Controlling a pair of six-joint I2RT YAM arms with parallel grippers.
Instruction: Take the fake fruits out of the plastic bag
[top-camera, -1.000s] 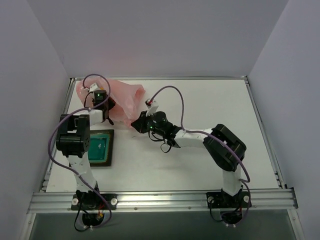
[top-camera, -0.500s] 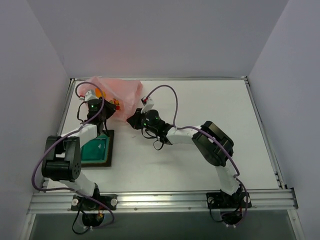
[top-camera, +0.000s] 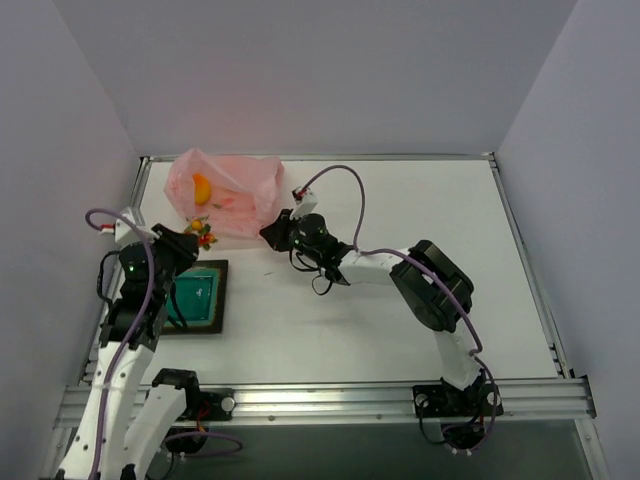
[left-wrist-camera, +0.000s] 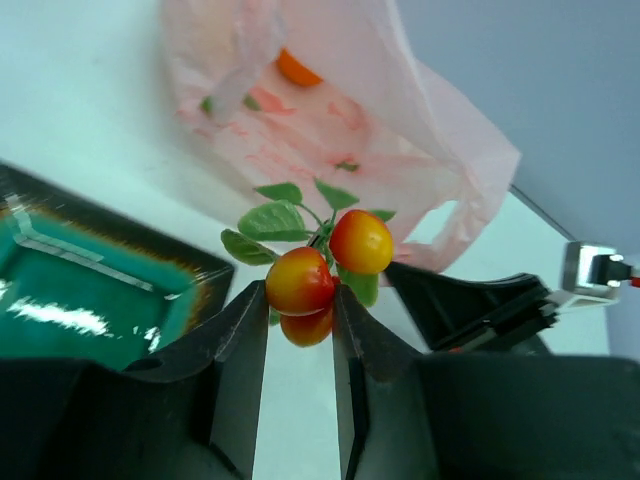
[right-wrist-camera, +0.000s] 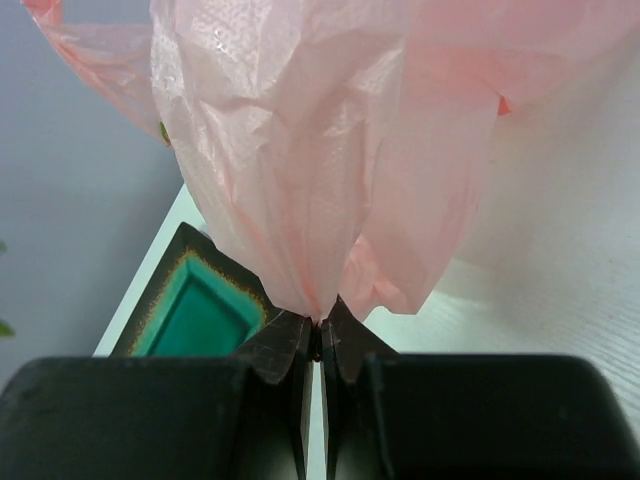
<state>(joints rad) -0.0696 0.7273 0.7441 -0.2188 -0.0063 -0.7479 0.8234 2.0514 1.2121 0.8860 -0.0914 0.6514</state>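
Just beyond tray (top-camera: 197, 296) far edge, my left gripper (left-wrist-camera: 300, 305) is clamping fruit sprig (left-wrist-camera: 325, 265), holding it clear of bag (right-wrist-camera: 330, 150). My right gripper (right-wrist-camera: 320, 335) is pinching bag fold tight, anchoring it for one-handed picking. Orange ball (top-camera: 201, 188) is lying inside bag.

We saw a white table (top-camera: 400, 300) w/ a metal rail (top-camera: 320, 400) along its near edge. At the far-left corner sat the pink plastic bag (top-camera: 235, 195), crumpled, w/ its near-right part lifted off the surface. Closer in on the left lay a dark square tray (top-camera: 205, 295) w/ teal inside, flat on the tabletop and near the bag.
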